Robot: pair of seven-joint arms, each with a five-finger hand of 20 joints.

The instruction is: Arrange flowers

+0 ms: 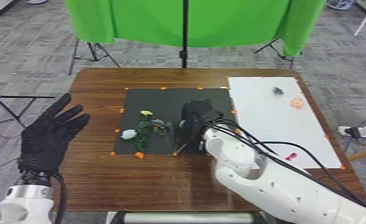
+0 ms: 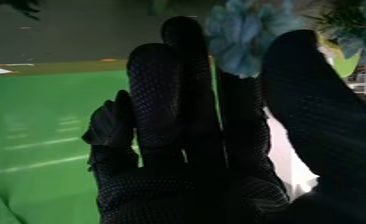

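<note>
The fabric-gloved left hand (image 1: 45, 142) has empty fingers, straight and spread. Over the flat black mat (image 1: 169, 97), a blue flower (image 2: 238, 37) of layered petals is at the right hand (image 1: 195, 114); whether gripped, I cannot tell.

No text, label, brand, number or sign can be read.
</note>
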